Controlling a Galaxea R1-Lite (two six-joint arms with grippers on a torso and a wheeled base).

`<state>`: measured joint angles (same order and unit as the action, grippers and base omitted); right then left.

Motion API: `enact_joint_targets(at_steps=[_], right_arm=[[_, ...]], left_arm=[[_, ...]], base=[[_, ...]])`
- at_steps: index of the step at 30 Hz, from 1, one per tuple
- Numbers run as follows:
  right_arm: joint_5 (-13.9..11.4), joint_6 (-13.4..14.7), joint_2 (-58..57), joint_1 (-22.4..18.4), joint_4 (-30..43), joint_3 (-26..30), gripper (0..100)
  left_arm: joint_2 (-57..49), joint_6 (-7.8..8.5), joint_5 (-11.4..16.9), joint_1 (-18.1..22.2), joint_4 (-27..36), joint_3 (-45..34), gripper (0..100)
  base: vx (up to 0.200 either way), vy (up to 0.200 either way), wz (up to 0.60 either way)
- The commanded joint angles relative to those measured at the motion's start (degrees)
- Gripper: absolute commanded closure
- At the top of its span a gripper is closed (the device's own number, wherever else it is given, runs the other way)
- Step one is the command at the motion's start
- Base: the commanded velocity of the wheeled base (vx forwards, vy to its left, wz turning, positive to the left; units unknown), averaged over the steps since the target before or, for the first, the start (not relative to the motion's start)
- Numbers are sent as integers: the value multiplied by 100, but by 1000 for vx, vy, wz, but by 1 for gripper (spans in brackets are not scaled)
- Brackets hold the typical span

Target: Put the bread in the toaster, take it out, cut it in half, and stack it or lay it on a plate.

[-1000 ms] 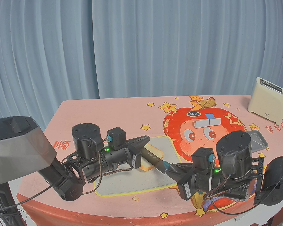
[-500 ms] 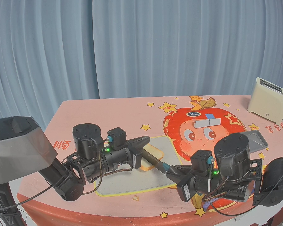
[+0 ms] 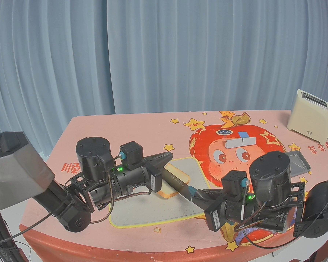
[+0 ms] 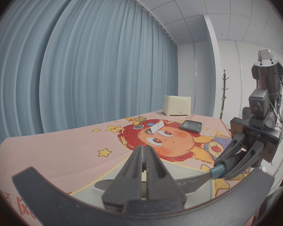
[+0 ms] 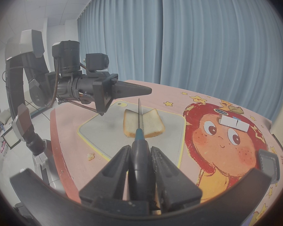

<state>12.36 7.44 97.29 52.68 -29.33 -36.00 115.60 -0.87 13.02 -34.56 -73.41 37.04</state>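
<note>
We see the bread slice (image 3: 181, 175), pale with a browned crust, lying flat on the grey, yellow-rimmed cutting board (image 3: 149, 210), toward the board's 1 o'clock corner in the head view. The knife (image 3: 175, 182) crosses the slice's middle, its blade running from 4 o'clock to 10 o'clock. In the right wrist view the blade (image 5: 139, 115) stands edge-down and splits the bread (image 5: 151, 125) into two visible parts. We cannot tell whether it has cut through. The right gripper (image 3: 198, 197) comes in low from 4 o'clock of the bread, at the board's right edge, its fingers clamped around the knife's dark handle just behind the teal collar. The right wrist view shows that grip (image 5: 140, 148) close up. The left gripper (image 3: 169, 156) comes from 9 o'clock, its arm lying nearly level over the board, its tip just above the slice's far left corner. Its fingers are pressed together on nothing, and the left wrist view (image 4: 143, 151) shows only a thin slit between them. A small crumb (image 3: 157, 230) lies on the pink cartoon-printed table (image 3: 135, 131) at 6 o'clock of the board. The cream toaster (image 3: 311, 116) stands at 2 o'clock, well apart, with a small metal tray (image 3: 299, 162) nearer, at 3 o'clock.
</note>
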Motion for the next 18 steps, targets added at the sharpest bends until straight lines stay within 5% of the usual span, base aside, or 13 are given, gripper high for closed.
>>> enact_joint_targets(at_steps=[1, 7, 10, 12, 18], right_arm=[[-14, 3, 18, 6, -11, -21, 100], [-23, 232, 44, 15, -11, -100, 100], [-14, 425, 44, 50, -11, -144, 100], [-14, 487, 44, 67, -11, -153, 100], [3, 487, 53, 76, -2, -144, 100]], left_arm=[[-99, -1, -1, -7, -42, -21, 100], [349, 7, 8, -77, -367, -12, 100], [516, 139, -1, -121, -587, 14, 100], [595, 491, -1, -121, -666, -3, 100], [577, 535, -1, -112, -657, -3, 100]], base=[[0, 0, 0], [0, 0, 0], [0, 0, 0], [0, 0, 0], [0, 0, 0]])
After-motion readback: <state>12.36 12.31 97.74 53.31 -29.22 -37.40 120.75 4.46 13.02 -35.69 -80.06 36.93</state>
